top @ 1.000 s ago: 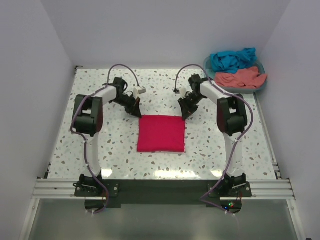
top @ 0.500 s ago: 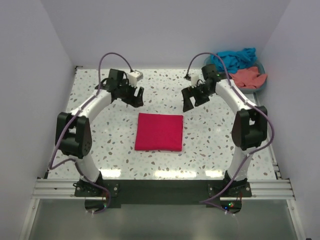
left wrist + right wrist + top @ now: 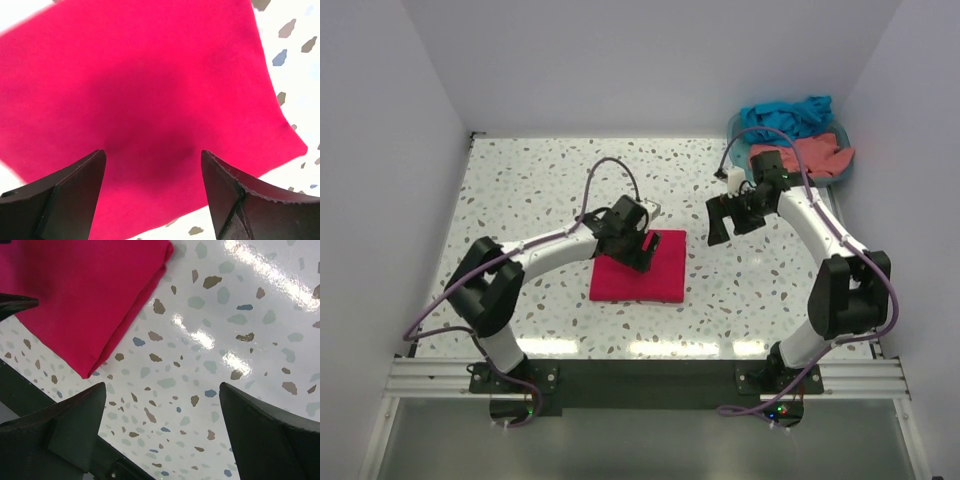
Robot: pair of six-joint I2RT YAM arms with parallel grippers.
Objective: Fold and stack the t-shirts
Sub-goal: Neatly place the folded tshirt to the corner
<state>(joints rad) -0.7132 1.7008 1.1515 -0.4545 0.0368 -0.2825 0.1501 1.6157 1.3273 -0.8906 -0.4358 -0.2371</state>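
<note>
A crimson-pink t-shirt [image 3: 655,278] lies folded into a flat square near the middle of the table; it fills the left wrist view [image 3: 150,85] and shows at the upper left of the right wrist view [image 3: 90,295]. My left gripper [image 3: 642,250] [image 3: 152,195] hovers open right over the shirt's far half, nothing between its fingers. My right gripper [image 3: 722,222] [image 3: 162,430] stands open over bare table to the shirt's right. A teal-blue t-shirt [image 3: 785,115] and a salmon-coral t-shirt [image 3: 810,155] lie crumpled in the basket at the back right.
The teal plastic basket [image 3: 840,176] sits at the table's far right corner beside the right wall. White walls close in the speckled table [image 3: 520,200] on three sides. A metal rail [image 3: 640,375] carries both arm bases at the near edge.
Both grippers opened and let go of the folded pink shirt. The left arm then swung in over the shirt; the right arm drew off to the right, toward the basket.
</note>
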